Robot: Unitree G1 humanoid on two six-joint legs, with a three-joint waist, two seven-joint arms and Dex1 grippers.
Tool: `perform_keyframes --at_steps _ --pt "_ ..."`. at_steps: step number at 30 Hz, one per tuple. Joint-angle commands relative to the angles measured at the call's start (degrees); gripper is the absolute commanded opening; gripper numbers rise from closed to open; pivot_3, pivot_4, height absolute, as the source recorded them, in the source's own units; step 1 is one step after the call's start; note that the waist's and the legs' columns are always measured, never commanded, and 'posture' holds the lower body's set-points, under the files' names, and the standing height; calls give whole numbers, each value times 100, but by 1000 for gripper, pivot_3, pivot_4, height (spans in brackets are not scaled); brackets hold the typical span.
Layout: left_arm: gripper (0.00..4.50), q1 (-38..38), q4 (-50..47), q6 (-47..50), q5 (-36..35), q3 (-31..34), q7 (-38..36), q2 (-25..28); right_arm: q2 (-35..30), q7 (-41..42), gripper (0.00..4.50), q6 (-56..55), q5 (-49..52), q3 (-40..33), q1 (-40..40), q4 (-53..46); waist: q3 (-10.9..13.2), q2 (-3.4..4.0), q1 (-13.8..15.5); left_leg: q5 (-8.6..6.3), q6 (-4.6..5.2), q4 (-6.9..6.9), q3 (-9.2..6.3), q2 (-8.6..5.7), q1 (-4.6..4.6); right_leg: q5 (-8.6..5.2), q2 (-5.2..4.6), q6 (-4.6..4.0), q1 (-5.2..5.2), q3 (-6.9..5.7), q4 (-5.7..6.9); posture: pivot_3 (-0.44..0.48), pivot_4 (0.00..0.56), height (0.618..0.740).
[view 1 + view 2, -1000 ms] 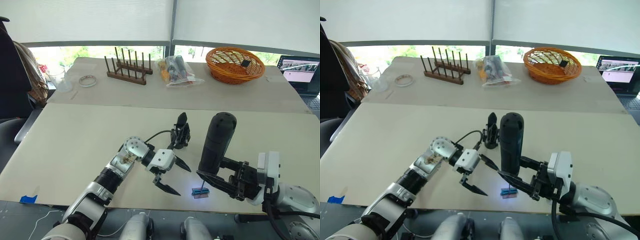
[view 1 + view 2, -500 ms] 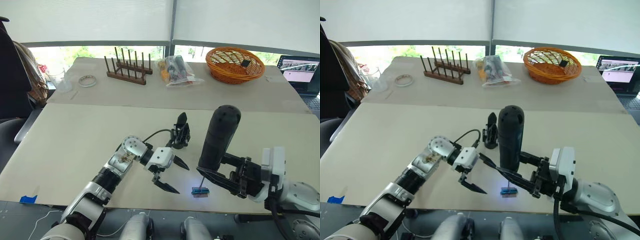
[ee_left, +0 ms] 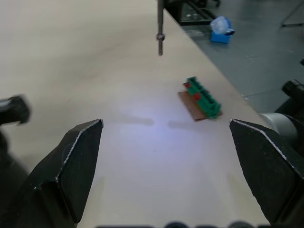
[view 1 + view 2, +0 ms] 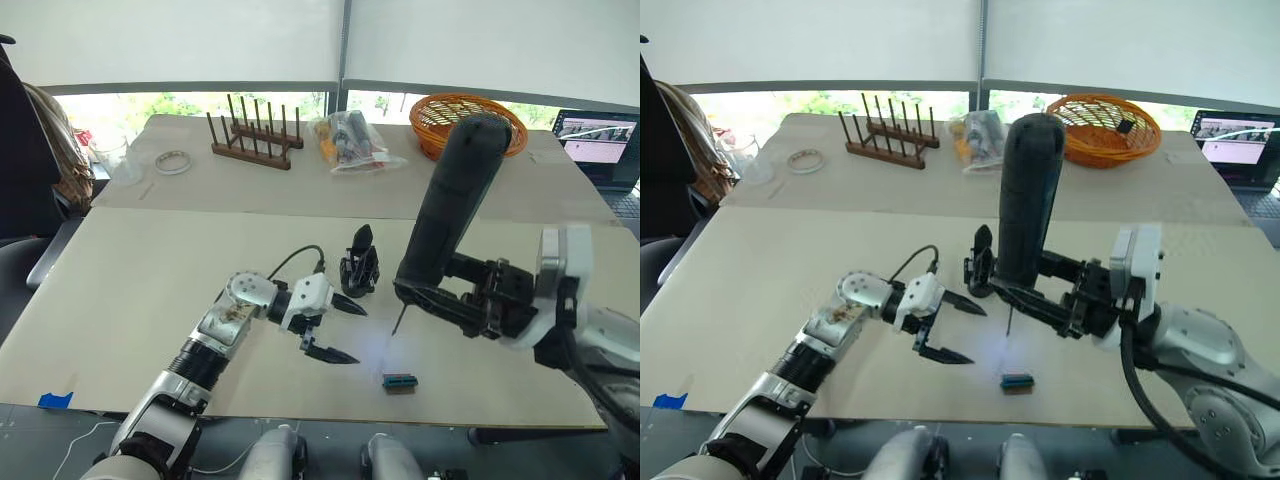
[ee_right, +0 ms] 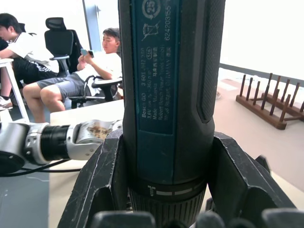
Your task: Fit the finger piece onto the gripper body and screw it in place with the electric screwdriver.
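right gripper (image 4: 432, 298) fingers are clamped around the lower barrel of the electric screwdriver (image 4: 448, 209), holding it nearly upright with the rounded end up and tilted slightly away. its thin metal bit (image 4: 397, 320) points down and hangs clear above the table (image 4: 150, 270), short of the small green-and-black terminal block (image 4: 399, 381) near the front edge. left gripper (image 4: 337, 331) fingers are spread wide and hold nothing; it hovers low over the table. gripper body (image 4: 360, 271) sits on the table just behind the left gripper, one pointed finger sticking up, between the left gripper and the screwdriver. can't pick out the loose finger piece. back table: wooden peg rack (image 4: 255, 135), tape roll (image 4: 174, 160), clear bag of parts (image 4: 350, 142), orange wicker basket (image 4: 440, 113), laptop (image 4: 597, 145) far right. right wrist view shows people seated in the background.
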Motion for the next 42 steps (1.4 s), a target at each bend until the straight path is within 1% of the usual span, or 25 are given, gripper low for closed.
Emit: perform_keyframes --at_steps 1,4,8,10,11,16,18,20,23,26,29,30,32,34,35,39,42 --pt "4500 197 -212 158 -85 290 416 89 90 144 1925 -107 -117 122 -373 113 0 0 -1 0 0 0 0 0 0 0 0 0 0 0 0 0 150 740" --pt "4500 327 -230 103 35 391 759 129 114 265 1925 -93 -178 208 -574 268 0 0 20 0 0 0 0 -2 -1 0 -1 0 0 -2 1 0 150 740" --pt "4500 249 56 -73 258 488 1337 38 159 364 1925 -66 -256 311 -788 424 0 0 43 -1 1 1 0 -10 -1 2 -11 3 1 -1 1 0 150 740" --pt "4500 153 255 -145 360 491 1611 -120 177 400 1925 -55 -276 335 -844 478 0 0 45 0 1 1 -1 -10 -1 2 -13 3 0 -3 1 0 150 740" --pt "4500 109 340 -35 366 470 1711 -220 182 419 1925 -55 -291 350 -866 496 0 0 48 0 0 1 0 -10 -1 2 -13 3 0 -3 2 0 150 740" --pt "4500 -221 1010 -67 639 535 2653 -816 204 445 1925 -44 -351 375 -943 561 1 -2 63 0 0 1 1 -16 -2 4 -10 7 -1 -7 2 0 150 740" --pt "4500 -363 1242 -191 749 521 2896 -977 205 462 1925 -38 -371 363 -945 571 2 -3 65 0 0 1 2 -16 -3 5 -10 8 -1 -7 2 0 150 740" --pt "4500 -474 1415 -294 819 482 2983 -1084 206 469 1925 -34 -386 359 -949 574 2 -3 57 0 0 0 2 -15 -3 5 -11 9 -3 -7 2 0 150 740" --pt "4500 -604 1709 -470 871 385 2898 -1196 220 436 1925 -30 -414 366 -952 576 2 -3 51 5 -9 -1 3 -15 -3 5 -13 9 -3 -7 1 0 150 740" --pt "4500 -717 1962 -619 873 422 2854 -1270 231 410 1925 -32 -438 368 -930 562 2 -3 57 5 -10 -1 2 -15 -4 5 -18 9 -3 -6 1 0 150 740" --pt "4500 -813 2086 -733 777 465 2605 -1323 236 397 1925 -32 -470 357 -901 544 2 -4 57 5 -10 -1 2 -15 -5 5 -23 9 -4 -3 0 0 150 740" --pt "4246 -854 2136 -808 737 487 2497 -1332 233 388 1925 -31 -481 350 -888 536 2 -4 57 5 -11 -1 1 -15 -5 5 -25 9 -4 -1 0 0 150 740" --pt "3679 -985 2323 -1290 679 456 1993 -1264 225 358 1925 -22 -488 328 -855 508 2 -4 58 5 -12 -2 1 -15 -5 5 -29 9 -4 2 -1 0 150 740" --pt "2746 -1205 2655 -1839 635 417 1327 -1144 211 338 1925 -9 -478 304 -817 468 3 -4 52 8 -18 -2 1 -15 -7 5 -30 9 -8 2 -2 0 150 740" --pt "2384 -1298 2813 -2031 625 416 1119 -1111 208 333 1925 -4 -476 299 -809 457 3 -4 47 11 -23 -5 2 -15 -11 6 -32 8 -13 2 -3 0 150 740" --pt "2344 -1843 3643 -2509 570 508 420 -1108 168 355 1925 33 -445 271 -741 385 3 -5 51 16 -31 -2 2 -15 -39 6 -32 8 -40 -2 -2 0 150 740" --pt "2344 -2069 4080 -2824 643 491 37 -1137 161 357 1925 62 -441 242 -739 374 3 -5 56 17 -31 2 4 -20 -63 6 -30 9 -65 -8 3 0 150 740"
